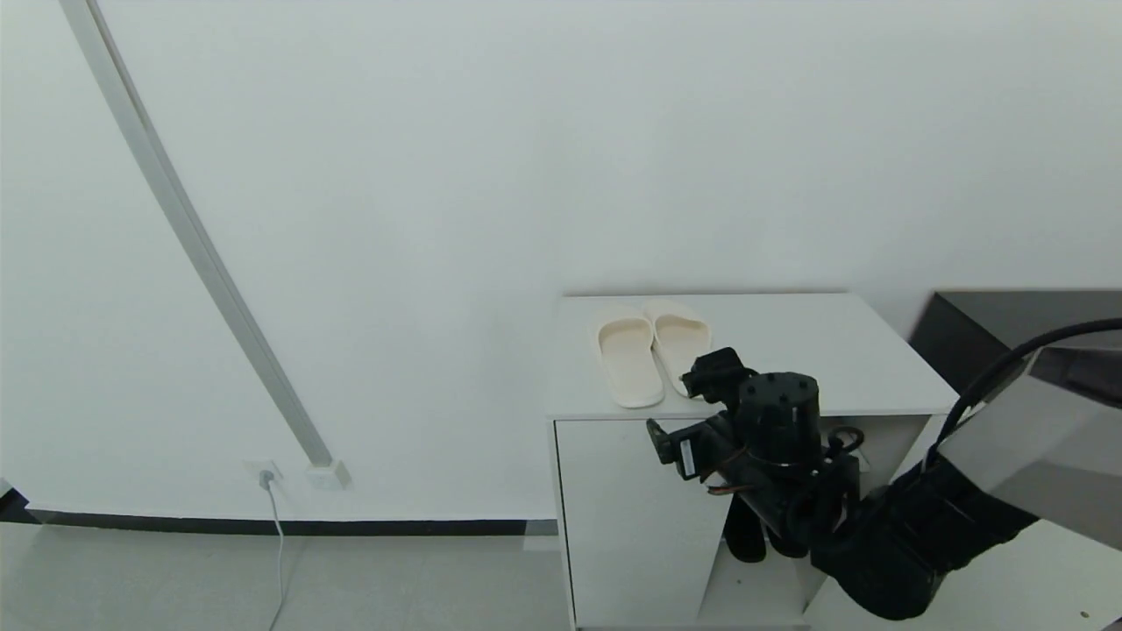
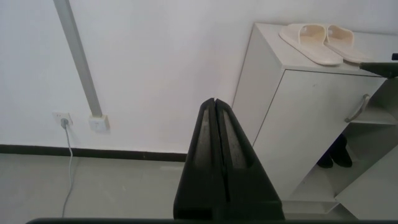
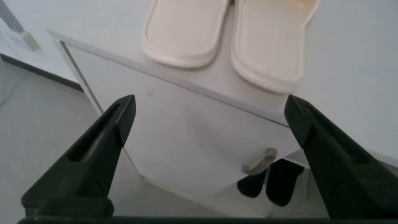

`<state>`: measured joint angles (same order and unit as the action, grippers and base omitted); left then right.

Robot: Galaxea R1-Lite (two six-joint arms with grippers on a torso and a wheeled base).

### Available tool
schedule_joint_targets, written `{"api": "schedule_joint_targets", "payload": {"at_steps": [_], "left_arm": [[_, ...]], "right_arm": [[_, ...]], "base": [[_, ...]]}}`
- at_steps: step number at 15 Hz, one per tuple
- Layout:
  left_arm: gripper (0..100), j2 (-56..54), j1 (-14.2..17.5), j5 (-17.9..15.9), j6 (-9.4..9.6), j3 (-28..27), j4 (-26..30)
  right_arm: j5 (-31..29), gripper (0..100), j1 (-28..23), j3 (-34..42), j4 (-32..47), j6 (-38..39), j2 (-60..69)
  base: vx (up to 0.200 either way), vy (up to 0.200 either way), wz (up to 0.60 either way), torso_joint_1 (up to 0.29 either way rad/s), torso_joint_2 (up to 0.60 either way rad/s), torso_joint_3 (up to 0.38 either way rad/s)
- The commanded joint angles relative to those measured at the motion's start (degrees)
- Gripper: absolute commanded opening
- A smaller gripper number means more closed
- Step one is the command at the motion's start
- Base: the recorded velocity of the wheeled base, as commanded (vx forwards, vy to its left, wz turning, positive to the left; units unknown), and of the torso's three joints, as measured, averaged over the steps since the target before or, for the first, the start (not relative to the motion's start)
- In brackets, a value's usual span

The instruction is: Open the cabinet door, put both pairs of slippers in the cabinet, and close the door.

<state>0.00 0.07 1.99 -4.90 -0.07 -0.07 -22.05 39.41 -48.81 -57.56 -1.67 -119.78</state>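
Right gripper (image 3: 209, 107) is hovering spread wide at the cabinet (image 1: 789, 342) top's front edge, just short of the white pair (image 1: 629, 359). The dark pair (image 3: 273, 180) is already sitting inside the cabinet. Left gripper (image 2: 214, 104) is hanging clenched and empty, off the cabinet's side. The risk I'm seeing: pinching only one slipper, or nudging both off the top.

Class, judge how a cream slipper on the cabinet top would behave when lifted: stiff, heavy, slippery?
Probably light: the cream slipper looks like thick moulded foam. Likely flexes slightly, being long and flat. Its smooth surface may slip in the open right claw.
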Motion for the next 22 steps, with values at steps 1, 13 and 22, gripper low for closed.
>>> {"api": "schedule_joint_targets", "payload": {"at_steps": [1, 13, 22], "left_arm": [[0, 0.0, 0.0, 0.0, -0.02, 0.0, 0.0], [0, 0.1, 0.0, 0.0, -0.02, 0.0, 0.0], [0, 0.0, 0.0, 0.1, -0.55, 0.0, 0.0]], "right_arm": [[-0.3, 100, 0.1, -9.1, 10.1, 5.5, 5.2], [-3.3, 100, 0.9, -11.8, 15.6, 11.1, 1.3], [-2.6, 100, 0.5, -14.3, 6.8, 10.5, -9.0]], "base": [[0.0, 0.0, 0.0, 0.0, 0.0, 0.0], [0.1, 0.0, 0.0, 0.001, 0.0, 0.002], [0.067, 0.0, 0.0, 0.002, 0.0, 0.0]]}}
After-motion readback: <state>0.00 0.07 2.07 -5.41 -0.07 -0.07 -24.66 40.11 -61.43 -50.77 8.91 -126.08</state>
